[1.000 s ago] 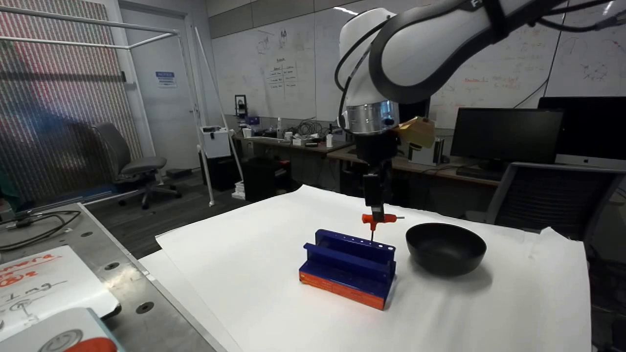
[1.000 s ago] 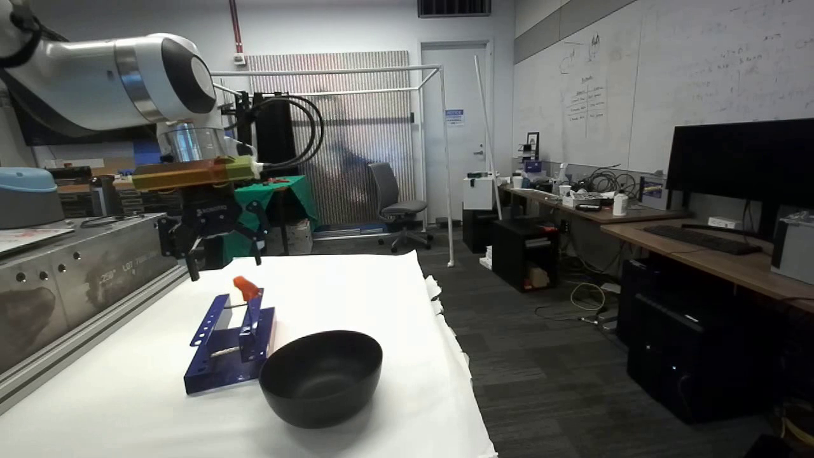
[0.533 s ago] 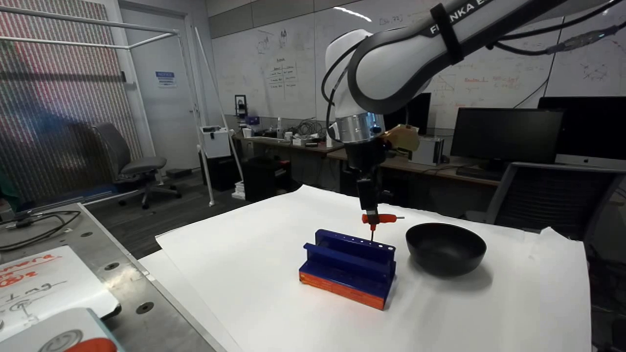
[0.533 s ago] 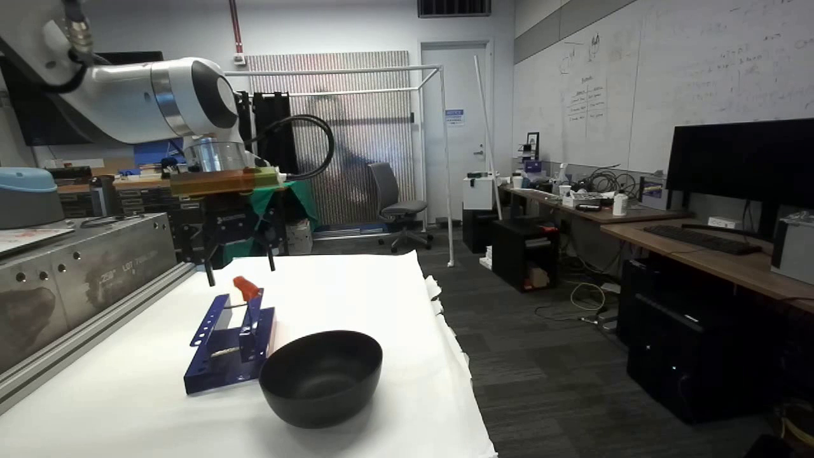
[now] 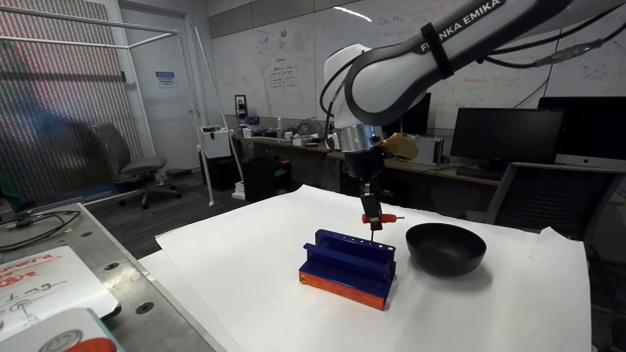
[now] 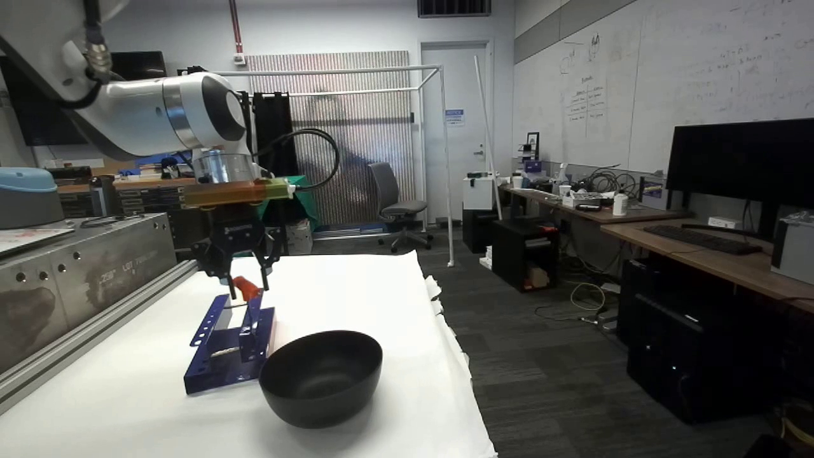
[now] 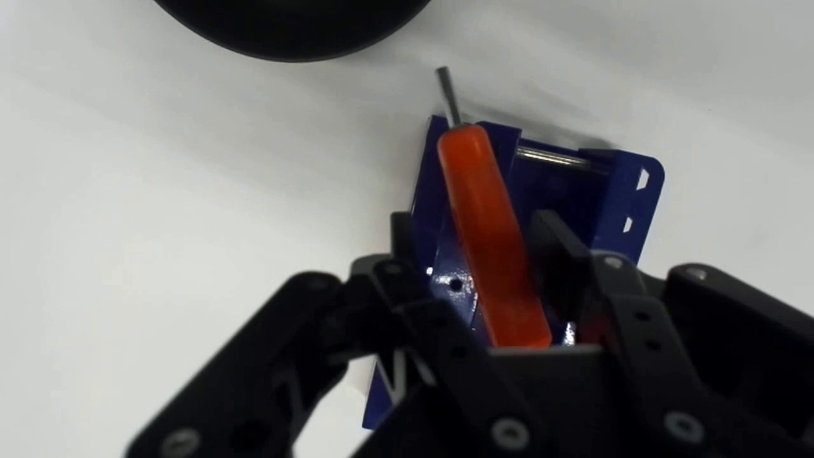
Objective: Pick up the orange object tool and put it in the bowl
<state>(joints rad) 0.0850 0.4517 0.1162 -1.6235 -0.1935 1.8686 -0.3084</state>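
The orange object tool [image 5: 390, 218] stands with its thin shaft down in the blue rack, its orange crosswise handle above the rack's rear edge. In the wrist view the handle [image 7: 484, 216] runs lengthwise between the fingers of my gripper [image 7: 477, 238], with a blue gap showing on its left and a narrower dark one on its right. My gripper [image 6: 248, 289] is lowered around the handle, jaws partly closed but still open. A black bowl [image 5: 446, 261] rests beside the rack; its edge [image 7: 292, 44] shows at the top of the wrist view.
The blue rack [image 5: 342, 287] with its orange base sits right below my fingers, close to the bowl. White paper [image 5: 254, 264] covers the table. A metal bench [image 6: 82, 273] borders the table in an exterior view, and a dark chair [image 5: 557, 195] stands behind it.
My gripper has come down over the tool's handle, and its fingers have drawn nearer to each other on either side of it. Tool, rack and bowl have stayed put.
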